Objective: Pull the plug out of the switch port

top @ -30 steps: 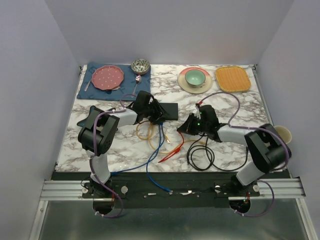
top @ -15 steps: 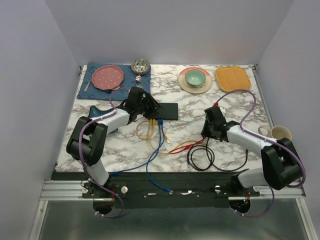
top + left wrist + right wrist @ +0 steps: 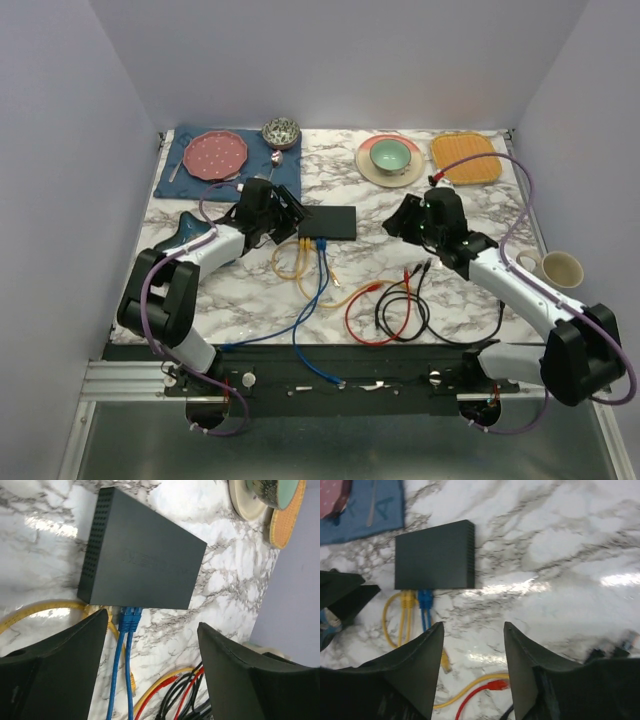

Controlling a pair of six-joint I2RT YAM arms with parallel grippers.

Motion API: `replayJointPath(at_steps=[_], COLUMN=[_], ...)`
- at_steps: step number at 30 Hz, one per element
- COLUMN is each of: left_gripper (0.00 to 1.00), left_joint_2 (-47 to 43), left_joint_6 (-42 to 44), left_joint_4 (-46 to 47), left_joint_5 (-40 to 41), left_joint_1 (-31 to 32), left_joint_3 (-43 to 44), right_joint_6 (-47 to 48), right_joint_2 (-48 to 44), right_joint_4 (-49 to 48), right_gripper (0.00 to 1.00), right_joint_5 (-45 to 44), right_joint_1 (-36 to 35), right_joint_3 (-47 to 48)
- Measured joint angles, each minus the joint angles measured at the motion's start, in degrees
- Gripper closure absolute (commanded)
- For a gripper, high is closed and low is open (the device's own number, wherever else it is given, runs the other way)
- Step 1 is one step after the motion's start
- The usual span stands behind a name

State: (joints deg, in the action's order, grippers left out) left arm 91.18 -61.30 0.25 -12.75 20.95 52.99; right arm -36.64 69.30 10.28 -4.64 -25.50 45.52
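Note:
The switch (image 3: 328,222) is a flat matte-black box in the middle of the marble table; it also shows in the left wrist view (image 3: 142,567) and the right wrist view (image 3: 435,555). Two blue plugs (image 3: 129,618) and two yellow plugs (image 3: 407,599) sit in its near-edge sockets. The blue plugs also show in the right wrist view (image 3: 424,599). My left gripper (image 3: 287,222) is open and empty just left of the switch. My right gripper (image 3: 400,222) is open and empty to the switch's right, apart from it. A red cable with a loose plug (image 3: 496,685) lies free on the table.
Loose red (image 3: 365,305), black (image 3: 405,312), yellow (image 3: 290,262) and blue (image 3: 305,335) cables lie in front of the switch. A blue mat with a pink plate (image 3: 218,154) and patterned bowl (image 3: 281,131) is at back left. A green bowl (image 3: 391,155), orange mat (image 3: 465,157) and mug (image 3: 557,267) are right.
My right arm has let the red cable drop, lifted and swung toward the table's back. My left gripper has slid left off the switch's front. The red cable now lies loose.

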Motion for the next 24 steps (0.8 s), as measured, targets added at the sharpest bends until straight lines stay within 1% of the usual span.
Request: replayJointPath(at_steps=[1, 2, 7, 10, 14, 20, 23, 24], left_gripper=[0.05, 0.03, 0.02, 0.03, 0.05, 0.08, 0.09, 0.12], left_joint_2=[-0.39, -1.01, -3.74, -4.13, -4.13, -2.16, -0.17, 0.57], left_joint_6=[-0.20, -0.46, -2.97, -4.39, -5.81, -6.43, -6.51, -6.51], left_joint_4=[0.57, 1.38, 7.61, 11.34, 14.23, 15.80, 16.15, 16.26], left_joint_5=[0.22, 0.15, -0.35, -0.83, -1.18, -1.49, -2.19, -2.54], left_joint_1=[-0.13, -0.39, -1.70, -2.43, -2.84, -2.84, -2.84, -2.84], left_joint_3=[-1.07, -2.56, -11.41, -14.97, -17.05, -15.85, -15.21, -15.08], right_joint_6=[0.07, 0.07, -1.07, -1.99, -2.32, -2.01, -2.10, -2.19], right_joint_2=[1.55, 3.93, 19.23, 26.29, 34.75, 44.48, 47.71, 48.46], right_joint_4=[-1.86, -3.45, -13.03, -15.87, -16.81, -15.72, -15.08, -14.82], right_gripper=[0.49, 0.51, 0.59, 0.62, 0.62, 0.61, 0.58, 0.57], right_joint_5=[2.29, 4.92, 16.57, 21.57, 25.14, 26.16, 27.06, 27.28], right_joint_1=[0.00, 0.00, -0.09, -0.35, -0.44, -0.46, -0.46, -0.46], right_joint_3=[0.83, 2.10, 8.83, 12.55, 20.76, 32.85, 35.50, 35.71])
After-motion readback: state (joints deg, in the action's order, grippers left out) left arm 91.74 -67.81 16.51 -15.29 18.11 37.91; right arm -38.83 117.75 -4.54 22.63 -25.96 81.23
